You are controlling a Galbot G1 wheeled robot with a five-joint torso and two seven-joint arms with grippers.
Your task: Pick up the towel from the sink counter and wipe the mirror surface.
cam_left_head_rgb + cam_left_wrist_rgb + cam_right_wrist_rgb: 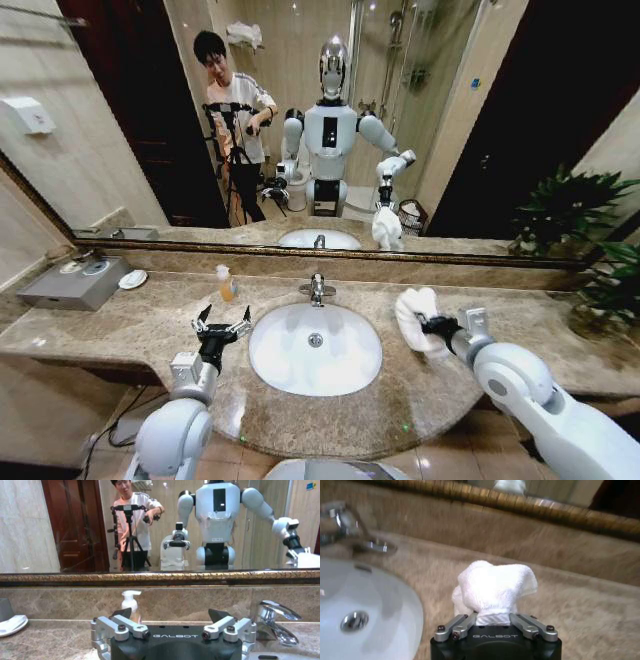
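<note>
1. Right gripper (pixel 430 324) is clamped on the towel (pixel 415 313), holding the white bundle above the sink counter (pixel 120 335) at about 3 o'clock from the basin (pixel 315 349); in the right wrist view the towel (pixel 492 587) bulges out from between the closed-in fingers (pixel 462 624).
2. "GALBOT" is printed in pale letters on the black body of each gripper, readable in both wrist views.
3. Left gripper (pixel 222 324) hovers over the counter at about 9 o'clock from the basin, its fingers (pixel 122 613) spread apart and holding nothing.
4. A soap bottle (pixel 227 284) stands at about 11 o'clock from the basin, and the faucet (pixel 317 289) at 12 o'clock.
5. Behind the counter, the mirror surface (pixel 130 150) reflects the robot and the towel.
6. A grey tray (pixel 75 283) and a small white dish (pixel 132 279) sit at the counter's far left end; potted plants (pixel 590 240) stand at the far right.
</note>
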